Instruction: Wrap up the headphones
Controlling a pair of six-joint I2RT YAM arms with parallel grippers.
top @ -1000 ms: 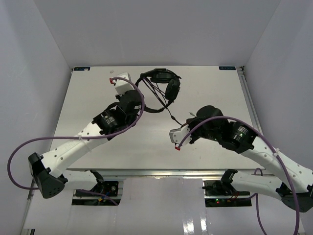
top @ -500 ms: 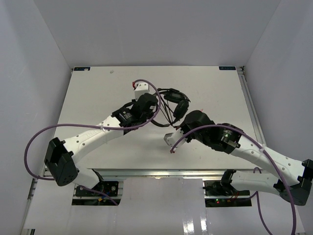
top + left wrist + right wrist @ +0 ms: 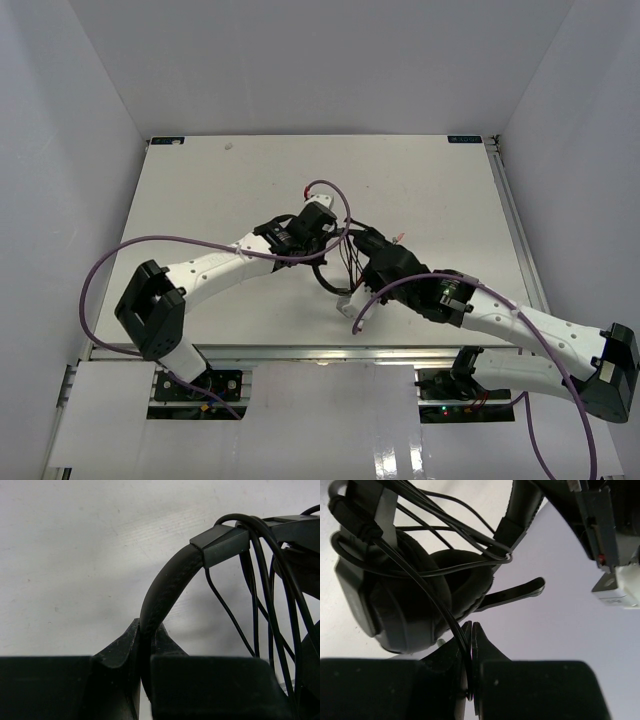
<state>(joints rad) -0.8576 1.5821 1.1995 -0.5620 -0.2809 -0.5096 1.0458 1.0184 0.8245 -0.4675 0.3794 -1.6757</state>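
Note:
The black headphones (image 3: 347, 260) hang between my two grippers over the middle of the table (image 3: 200, 190), mostly hidden by the wrists in the top view. My left gripper (image 3: 148, 630) is shut on the padded headband (image 3: 167, 582), which arches up to a slider block (image 3: 220, 542) with several cable strands (image 3: 256, 605) looped beside it. My right gripper (image 3: 471, 627) is shut on the thin black cable (image 3: 447, 620), just under an ear cup (image 3: 405, 605). The cable runs in loops across that cup. A mic boom (image 3: 515, 592) sticks out to the right. The plug is not visible.
The two wrists almost touch at mid-table; the left gripper (image 3: 336, 240) and right gripper (image 3: 363, 248) face each other. The left arm's white camera housing (image 3: 615, 587) shows close in the right wrist view. Purple robot cables (image 3: 110, 280) arc off both arms.
The left arm has drawn in from the far side toward the table's centre, carrying the headphones along. The grippers stand much closer together than a second ago, and both stay shut.

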